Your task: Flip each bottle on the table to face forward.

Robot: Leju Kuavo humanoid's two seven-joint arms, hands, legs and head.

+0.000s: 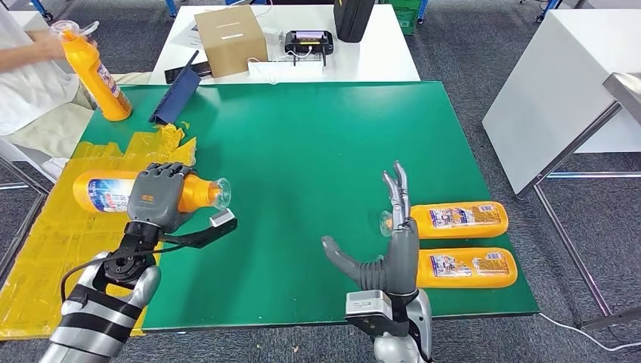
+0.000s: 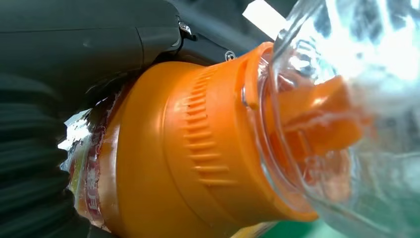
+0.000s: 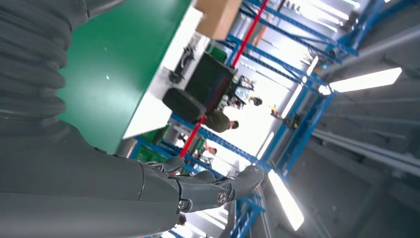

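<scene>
Standing at far left, a person's hand (image 1: 47, 44) holds an upright orange bottle (image 1: 98, 76) on the green table (image 1: 317, 136). Next, the left hand (image 1: 155, 197) grips a sideways bottle (image 1: 106, 191) over yellow tape (image 1: 53, 242). Further right, the right hand (image 1: 393, 242) hovers, fingers spread and empty, beside two lying bottles (image 1: 461, 218), (image 1: 469, 268).

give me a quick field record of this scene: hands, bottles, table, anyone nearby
left hand: grips a lying orange bottle round its neck end, clear cap toward table middle
right hand: empty, fingers straight and apart, raised beside the two right bottles
far right bottle: lying flat, label up
near right bottle: lying flat, label up, parallel to the other
person: at far left, holding an upright bottle
table: green mat, yellow tape patch on its left side
behind: cardboard box on white table
</scene>
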